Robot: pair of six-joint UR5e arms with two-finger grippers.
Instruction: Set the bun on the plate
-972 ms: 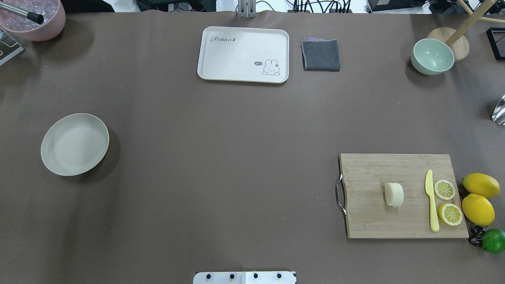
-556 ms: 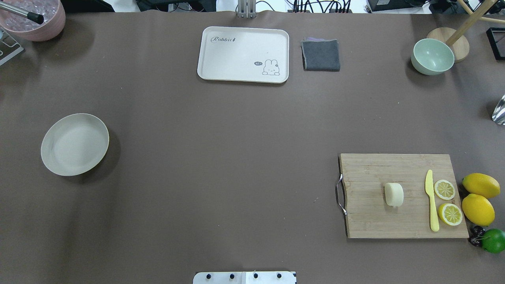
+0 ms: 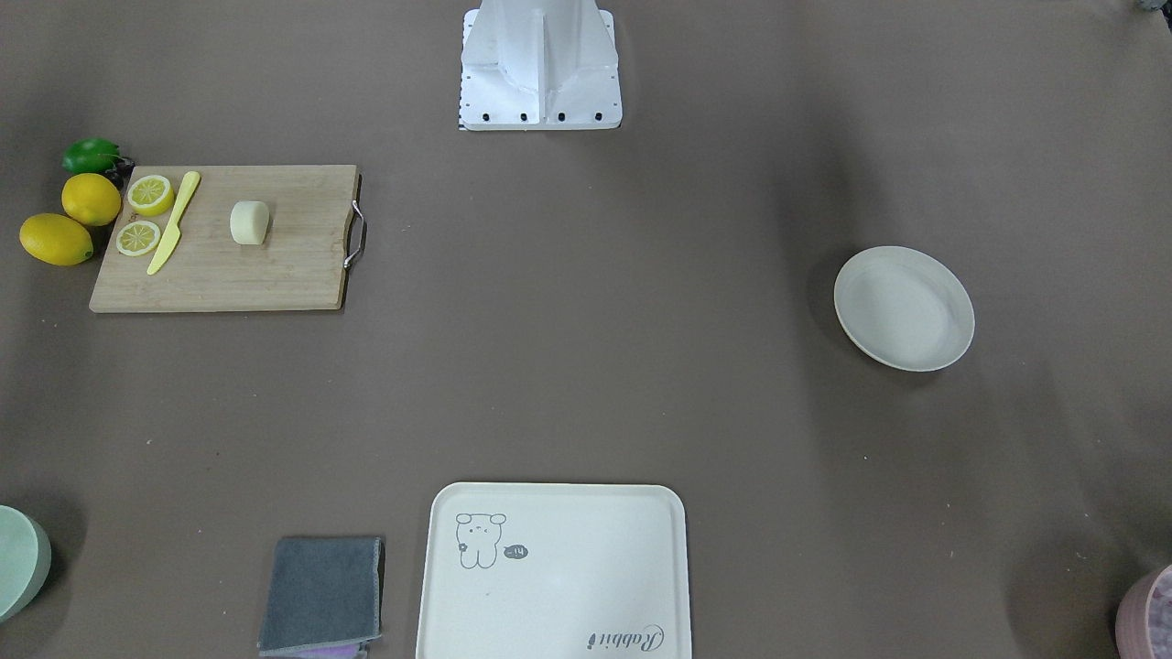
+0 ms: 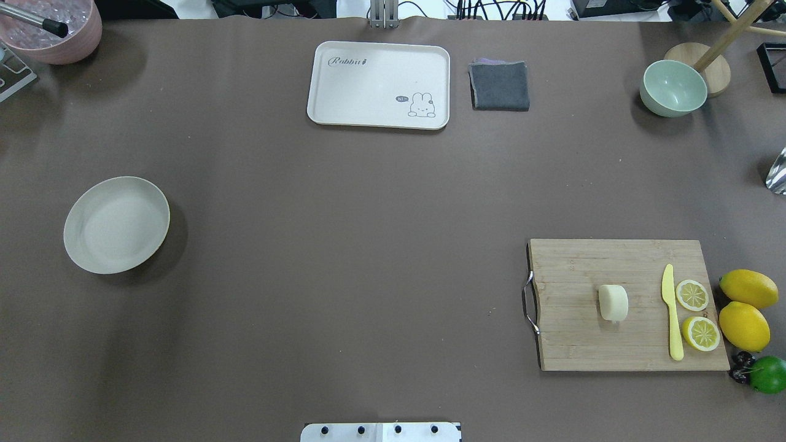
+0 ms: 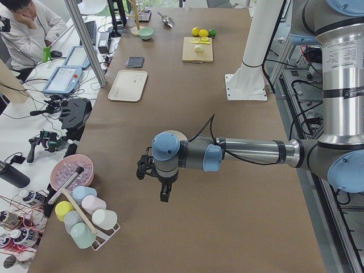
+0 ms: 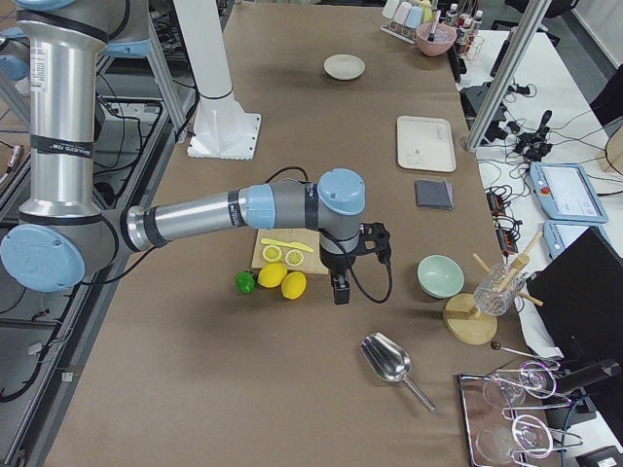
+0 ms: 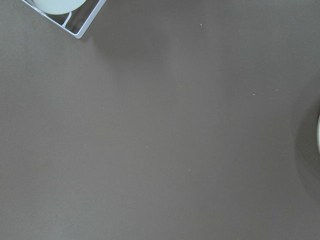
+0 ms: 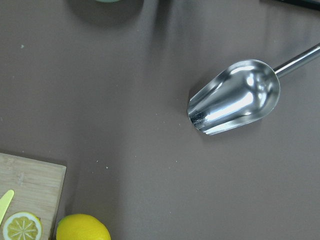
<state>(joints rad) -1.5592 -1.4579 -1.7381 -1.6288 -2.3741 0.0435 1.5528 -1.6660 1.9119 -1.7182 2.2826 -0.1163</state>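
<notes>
The bun (image 4: pixel 613 302) is a pale cream lump lying on the wooden cutting board (image 4: pixel 589 264) at the right; it also shows in the front view (image 3: pixel 249 222). Far across the table on the left sits the round off-white plate (image 4: pixel 115 224), with nothing on it (image 3: pixel 903 307). Neither gripper appears in the overhead or front views. In the exterior left view my left gripper (image 5: pixel 163 195) hangs over the table near the plate's end. In the exterior right view my right gripper (image 6: pixel 340 289) hangs beside the lemons. Whether either is open or shut, I cannot tell.
On the board lie a yellow knife (image 4: pixel 672 313) and two lemon slices (image 4: pixel 692 294); whole lemons (image 4: pixel 744 325) and a lime (image 4: pixel 767 374) sit beside it. A cream tray (image 4: pixel 379 85), grey cloth (image 4: pixel 500 86) and green bowl (image 4: pixel 673 88) line the far edge. A metal scoop (image 8: pixel 235 97) lies near the right wrist.
</notes>
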